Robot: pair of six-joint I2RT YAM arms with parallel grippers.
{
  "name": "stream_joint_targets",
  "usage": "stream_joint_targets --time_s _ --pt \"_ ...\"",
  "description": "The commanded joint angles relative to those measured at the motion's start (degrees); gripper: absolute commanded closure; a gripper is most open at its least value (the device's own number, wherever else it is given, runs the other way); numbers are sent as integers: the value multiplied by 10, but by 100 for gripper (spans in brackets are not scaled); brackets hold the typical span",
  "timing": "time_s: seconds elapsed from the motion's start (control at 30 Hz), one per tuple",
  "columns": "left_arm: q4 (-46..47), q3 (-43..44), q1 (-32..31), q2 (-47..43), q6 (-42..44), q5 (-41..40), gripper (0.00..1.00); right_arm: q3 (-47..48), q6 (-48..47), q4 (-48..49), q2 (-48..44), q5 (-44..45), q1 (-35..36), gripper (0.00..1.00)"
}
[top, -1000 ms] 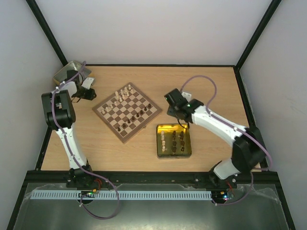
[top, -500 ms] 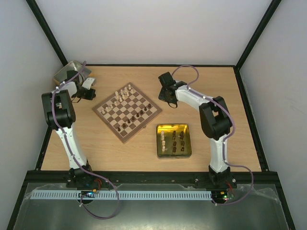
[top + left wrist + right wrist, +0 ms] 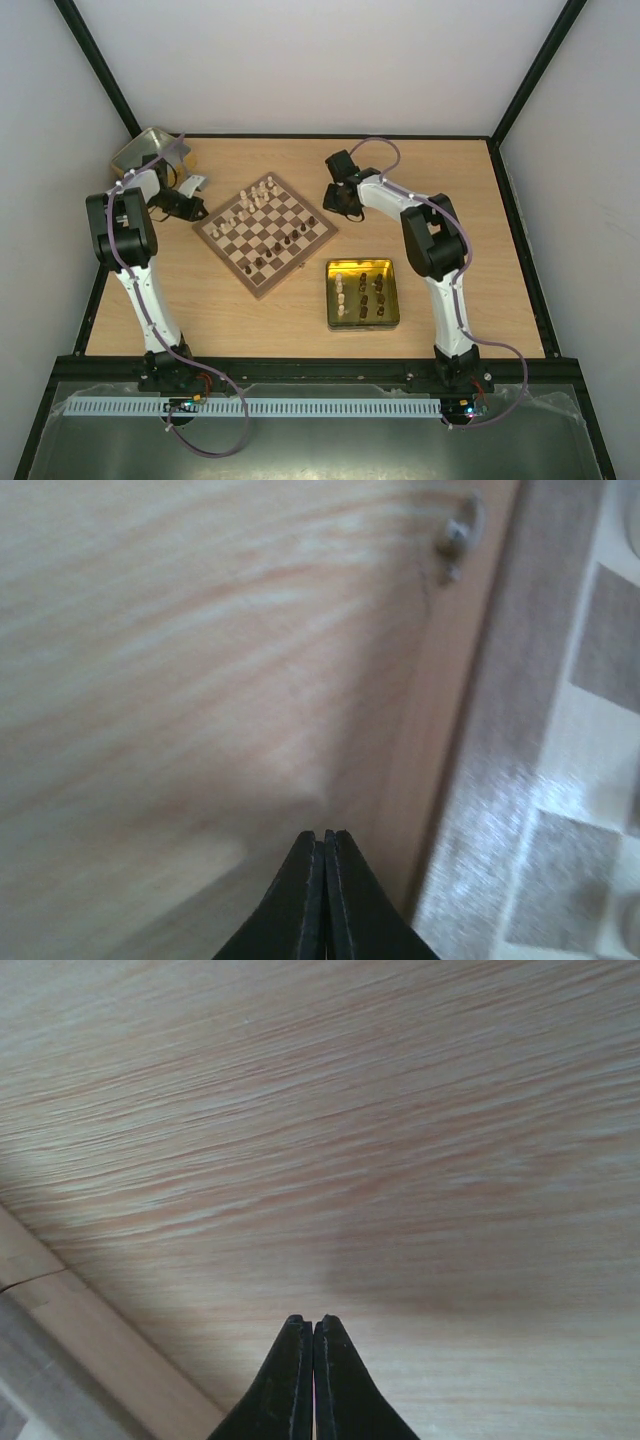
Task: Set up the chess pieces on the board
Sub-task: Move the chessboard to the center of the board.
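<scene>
The board [image 3: 265, 236] lies turned like a diamond in the middle of the table. Several pale cream chess pieces [image 3: 256, 195] stand along its far-left side, and several dark brown pieces [image 3: 285, 244] stand on its near-right half. More pieces of both colours lie in the yellow-gold tin [image 3: 362, 293]. My left gripper [image 3: 200, 211] is shut and empty, low at the board's left corner; the left wrist view shows its tip [image 3: 325, 836] beside the board's rim [image 3: 520, 680]. My right gripper [image 3: 331, 207] is shut and empty just beyond the board's right corner [image 3: 60, 1345], over bare table [image 3: 312, 1322].
A silvery square tin [image 3: 148, 150] sits at the far-left table corner behind my left arm. Black frame posts and white walls enclose the table. My right arm arches over the table to the right of the board.
My right arm has swung from beside the yellow-gold tin up and left to the board's right corner. My left gripper has moved slightly right, towards the board's left corner.
</scene>
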Motion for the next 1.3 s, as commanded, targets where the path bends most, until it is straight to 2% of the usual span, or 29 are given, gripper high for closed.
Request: stream_joint_targets --time_s 0.0,0.2,0.63,0.9,1.1,1.27 --pt "-156 -22 1 36 37 -17 98 38 -35 -7 36 -39 -8 98" --pt "-192 -35 5 16 48 -7 98 71 -56 -19 59 -62 -8 98" --pt "-238 -151 8 -83 99 3 98 38 -79 -9 36 -114 0 98" --pt "-268 -207 36 -139 142 4 98 55 -102 -19 52 -135 30 98" --pt "-298 -237 75 -160 187 1 98 73 -112 -32 69 -145 56 98" --pt "-296 -273 83 -169 207 -15 98 75 -118 -36 74 -147 70 98"
